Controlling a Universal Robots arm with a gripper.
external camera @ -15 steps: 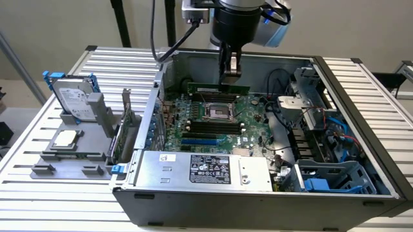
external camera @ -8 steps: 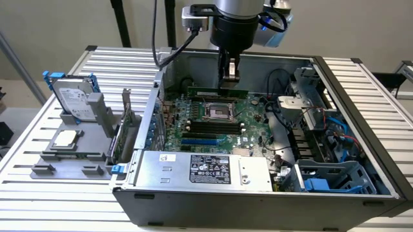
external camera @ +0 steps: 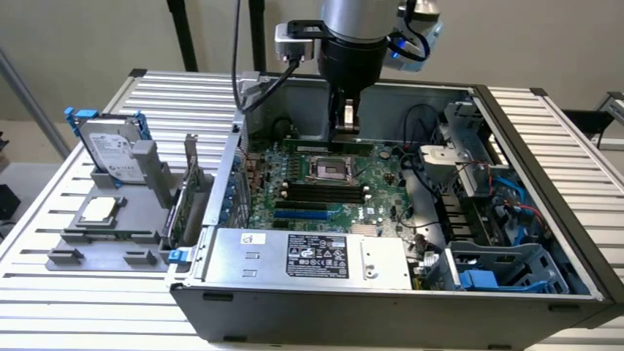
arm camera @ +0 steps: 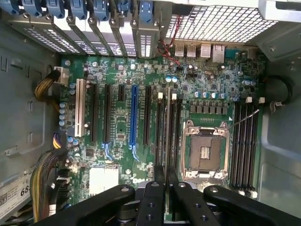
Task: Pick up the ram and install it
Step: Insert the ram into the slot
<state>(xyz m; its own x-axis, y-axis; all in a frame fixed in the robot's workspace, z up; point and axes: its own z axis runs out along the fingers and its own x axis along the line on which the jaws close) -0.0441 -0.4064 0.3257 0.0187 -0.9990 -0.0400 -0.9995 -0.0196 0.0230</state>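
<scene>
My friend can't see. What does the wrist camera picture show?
A black claw grips the long, thin green ram stick edge-on over a green motherboard inside a grey metal computer case. The stick lines up with long black memory slots beside an empty silver processor socket.

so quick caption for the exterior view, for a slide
Robot hand lowers the ram edge-on toward the motherboard inside the open PC case.

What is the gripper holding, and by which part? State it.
The gripper holds the ram, a thin stick seen edge-on, clamped by its upper edge between the fingers. It hangs upright over the motherboard, beside the CPU socket.
</scene>
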